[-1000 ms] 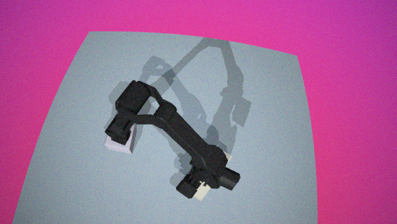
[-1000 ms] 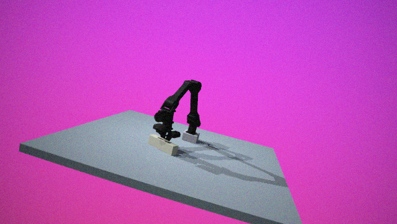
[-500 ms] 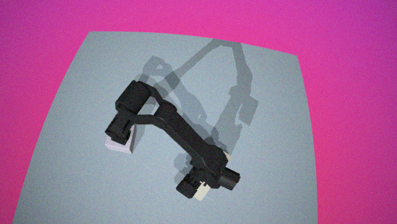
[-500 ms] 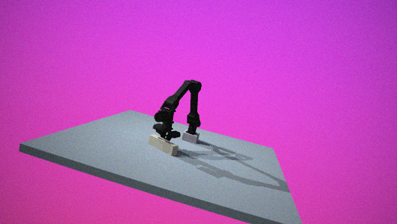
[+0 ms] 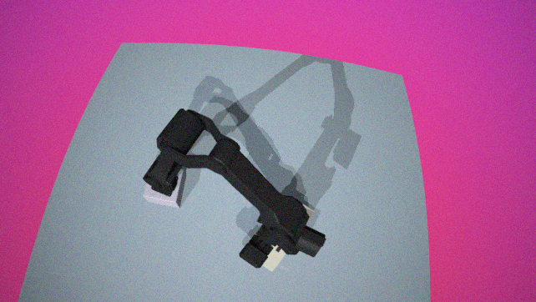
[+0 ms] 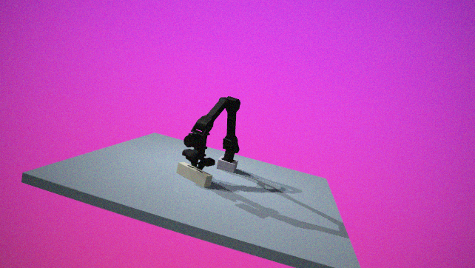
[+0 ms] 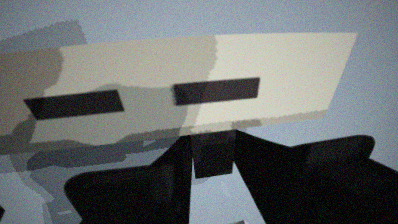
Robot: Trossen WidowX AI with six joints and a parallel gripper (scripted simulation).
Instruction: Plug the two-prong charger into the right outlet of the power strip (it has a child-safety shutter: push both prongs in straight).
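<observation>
The cream power strip (image 5: 274, 260) (image 6: 191, 175) (image 7: 300, 60) lies on the table. In the wrist view its right outlet (image 7: 218, 91) and left outlet (image 7: 75, 105) show as dark slots. My gripper (image 6: 200, 166) (image 7: 206, 132) is shut on the dark charger (image 7: 214, 162), which shows as a small dark block between the fingertips. In the wrist view the charger appears just below the strip's near edge, under the right outlet. Its prongs cannot be made out, and whether it touches the strip cannot be told. The arm hides much of the strip in the top view.
The arm's base stands on a pale lilac block (image 5: 162, 198) (image 6: 226, 164) on the grey-blue table (image 5: 104, 250) (image 6: 111, 178). The arm arches from there to the strip. Shadows of the arm fall across the table and the strip's top.
</observation>
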